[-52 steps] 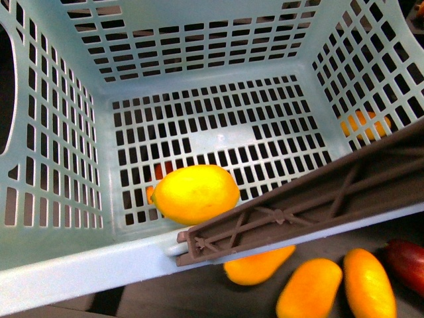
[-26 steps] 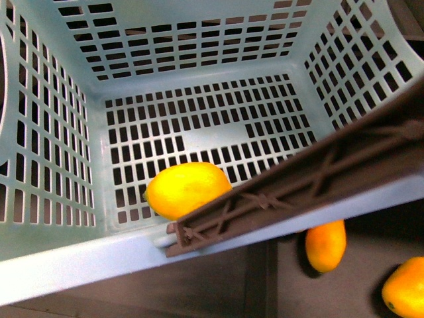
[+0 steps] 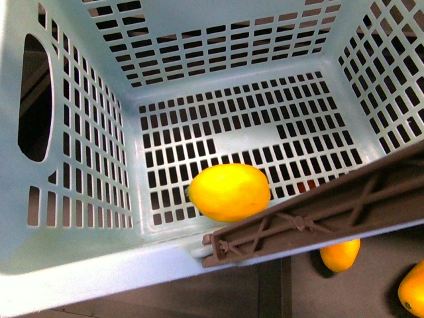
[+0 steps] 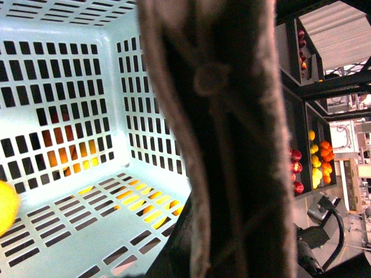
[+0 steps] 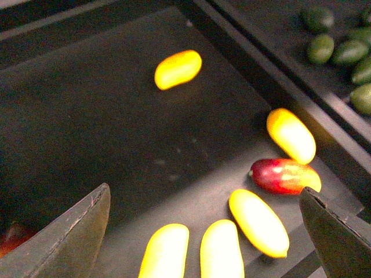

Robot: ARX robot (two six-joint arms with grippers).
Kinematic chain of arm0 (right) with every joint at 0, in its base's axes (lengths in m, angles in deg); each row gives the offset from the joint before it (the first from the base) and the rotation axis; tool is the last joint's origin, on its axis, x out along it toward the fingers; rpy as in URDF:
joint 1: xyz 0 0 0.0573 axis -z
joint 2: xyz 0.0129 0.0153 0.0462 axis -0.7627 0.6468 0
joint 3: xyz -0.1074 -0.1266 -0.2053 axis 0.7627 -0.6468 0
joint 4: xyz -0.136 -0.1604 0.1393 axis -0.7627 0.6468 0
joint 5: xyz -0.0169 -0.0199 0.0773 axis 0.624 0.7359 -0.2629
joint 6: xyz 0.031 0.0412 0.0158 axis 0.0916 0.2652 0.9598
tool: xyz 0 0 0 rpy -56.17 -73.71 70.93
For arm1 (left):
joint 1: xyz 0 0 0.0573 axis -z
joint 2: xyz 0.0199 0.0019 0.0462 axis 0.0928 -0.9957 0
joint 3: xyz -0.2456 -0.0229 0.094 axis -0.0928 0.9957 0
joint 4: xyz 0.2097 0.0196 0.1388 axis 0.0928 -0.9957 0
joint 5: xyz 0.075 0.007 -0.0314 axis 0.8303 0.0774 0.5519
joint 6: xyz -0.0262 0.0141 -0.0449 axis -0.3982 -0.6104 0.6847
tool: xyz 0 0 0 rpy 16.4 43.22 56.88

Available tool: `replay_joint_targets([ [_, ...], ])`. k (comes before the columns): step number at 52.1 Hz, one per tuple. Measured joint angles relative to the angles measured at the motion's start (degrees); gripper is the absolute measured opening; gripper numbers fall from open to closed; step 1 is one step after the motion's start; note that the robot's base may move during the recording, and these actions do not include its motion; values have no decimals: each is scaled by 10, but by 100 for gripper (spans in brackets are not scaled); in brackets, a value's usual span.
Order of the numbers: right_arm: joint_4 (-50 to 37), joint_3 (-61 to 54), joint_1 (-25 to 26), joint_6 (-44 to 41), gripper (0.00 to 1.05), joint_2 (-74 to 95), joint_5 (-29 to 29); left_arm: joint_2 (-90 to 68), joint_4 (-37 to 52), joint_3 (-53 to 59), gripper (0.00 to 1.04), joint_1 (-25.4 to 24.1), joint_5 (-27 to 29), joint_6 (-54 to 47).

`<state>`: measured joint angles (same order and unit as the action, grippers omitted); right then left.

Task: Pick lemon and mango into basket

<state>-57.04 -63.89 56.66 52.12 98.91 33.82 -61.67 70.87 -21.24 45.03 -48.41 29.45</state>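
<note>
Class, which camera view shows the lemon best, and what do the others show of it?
Front view: the lemon lies whole and unblocked on the basket floor. The left wrist view catches only a yellow sliver of it at the frame edge. The right wrist view does not show it.

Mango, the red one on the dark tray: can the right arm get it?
Probably yes. The right tool hangs open over the dark tray, and nothing covers the mango, though yellow fruits lie close beside it.
</note>
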Motion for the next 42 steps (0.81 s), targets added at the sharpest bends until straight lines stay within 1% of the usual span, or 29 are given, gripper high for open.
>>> replay_joint_targets([
  [1,-12,0,30,2,96,19,-31,0,0,0,4,0,-1,3],
  [5,-60,3,106,-11,96,83,-120,0,0,0,4,2,0,4],
  [7,-83,4,135,-21,96,110,-145,0,0,0,4,3,0,3],
  [15,-203,13,265,-137,96,257,-216,0,0,0,4,-1,11,3],
  [21,-257,35,345,-187,96,362,-254,0,0,0,4,-1,6,1],
  [25,-289,53,389,-197,96,425,-250,0,0,0,4,0,3,1],
  [28,-292,74,424,-183,96,470,-247,0,0,0,4,0,3,1],
  [29,-296,83,438,-169,96,489,-240,0,0,0,4,0,3,1],
  [34,-313,108,473,-104,96,551,-216,0,0,0,4,-1,3,1],
  [42,-325,136,499,8,96,615,-205,0,0,0,4,-1,5,2],
])
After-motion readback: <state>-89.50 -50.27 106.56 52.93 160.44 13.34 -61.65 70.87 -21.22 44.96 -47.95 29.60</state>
